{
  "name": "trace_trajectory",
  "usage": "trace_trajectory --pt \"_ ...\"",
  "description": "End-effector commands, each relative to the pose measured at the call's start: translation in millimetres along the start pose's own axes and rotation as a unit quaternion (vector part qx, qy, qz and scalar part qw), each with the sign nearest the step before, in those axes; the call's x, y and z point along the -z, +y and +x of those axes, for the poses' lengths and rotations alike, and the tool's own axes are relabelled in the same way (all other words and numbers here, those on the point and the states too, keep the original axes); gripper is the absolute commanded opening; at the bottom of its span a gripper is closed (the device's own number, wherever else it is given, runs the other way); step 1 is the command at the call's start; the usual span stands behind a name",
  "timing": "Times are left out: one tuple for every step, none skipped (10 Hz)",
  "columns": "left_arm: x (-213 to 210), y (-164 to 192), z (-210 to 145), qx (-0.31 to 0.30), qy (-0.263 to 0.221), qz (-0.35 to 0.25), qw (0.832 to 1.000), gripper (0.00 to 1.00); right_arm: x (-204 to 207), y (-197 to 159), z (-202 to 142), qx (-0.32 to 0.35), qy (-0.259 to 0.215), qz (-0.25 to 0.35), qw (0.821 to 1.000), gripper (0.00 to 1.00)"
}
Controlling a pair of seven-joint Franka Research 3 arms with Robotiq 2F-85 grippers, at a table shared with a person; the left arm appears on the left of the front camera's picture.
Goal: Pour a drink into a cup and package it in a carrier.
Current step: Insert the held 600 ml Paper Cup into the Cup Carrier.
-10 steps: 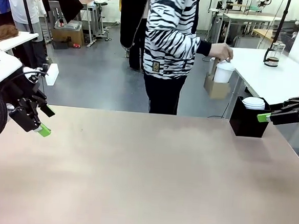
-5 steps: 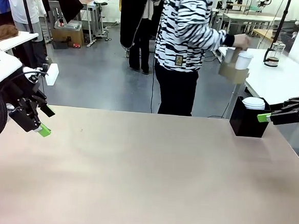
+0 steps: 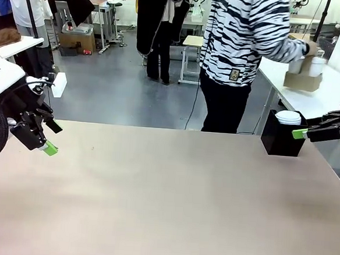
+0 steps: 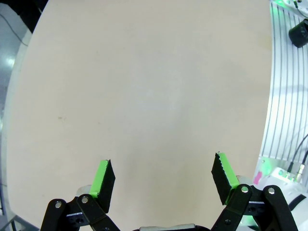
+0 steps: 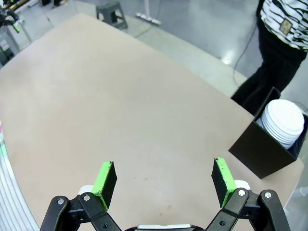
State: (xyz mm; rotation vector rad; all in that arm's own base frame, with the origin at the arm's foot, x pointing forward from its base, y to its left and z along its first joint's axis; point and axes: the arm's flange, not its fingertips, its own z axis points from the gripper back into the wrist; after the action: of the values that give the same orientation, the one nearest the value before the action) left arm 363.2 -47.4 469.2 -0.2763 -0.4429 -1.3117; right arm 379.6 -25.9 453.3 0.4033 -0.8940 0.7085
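At the white side desk (image 3: 312, 96) behind, the person holds the small brown cardboard carrier (image 3: 302, 80) with white paper cups (image 3: 317, 65). We judge it light and crushable; take the handle. Our left hand (image 4: 163, 180) and right hand (image 5: 164, 182) are spread, empty.

Even, bright indoor light falls from overhead, and the matte beige desk (image 3: 164, 203) shows only a broad pale sheen across its middle with no hard glare. Shadows are soft: a faint one spreads beside the square black box (image 3: 282, 139) at the desk's far right corner. The polished grey floor (image 3: 120, 89) carries dull reflections. The front view is sharp on the desk, slightly softer in the far room. Both wrist views bend at their edges, curving the desk's outline.
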Motion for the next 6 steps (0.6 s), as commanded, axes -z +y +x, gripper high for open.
trace_trajectory --pt "-0.2 -0.5 -0.2 0.001 -0.009 -0.004 1.0 1.0 -0.5 -0.4 -0.6 0.001 -0.002 -0.005 1.0 1.0" --pt "-0.2 -0.5 -0.2 0.001 -0.009 -0.004 1.0 1.0 -0.5 -0.4 -0.6 0.001 -0.002 -0.005 1.0 1.0" --pt "-0.2 -0.5 -0.2 0.001 -0.009 -0.004 1.0 1.0 -0.5 -0.4 -0.6 0.001 -0.002 -0.005 1.0 1.0" --pt "-0.2 -0.5 -0.2 0.001 -0.009 -0.004 1.0 1.0 -0.5 -0.4 -0.6 0.001 -0.002 -0.005 1.0 1.0" --pt "-0.2 -0.5 -0.2 0.001 -0.009 -0.004 1.0 1.0 -0.5 -0.4 -0.6 0.001 -0.002 -0.005 1.0 1.0" --pt "-0.2 -0.5 -0.2 0.001 -0.009 -0.004 1.0 1.0 -0.5 -0.4 -0.6 0.001 -0.002 -0.005 1.0 1.0"
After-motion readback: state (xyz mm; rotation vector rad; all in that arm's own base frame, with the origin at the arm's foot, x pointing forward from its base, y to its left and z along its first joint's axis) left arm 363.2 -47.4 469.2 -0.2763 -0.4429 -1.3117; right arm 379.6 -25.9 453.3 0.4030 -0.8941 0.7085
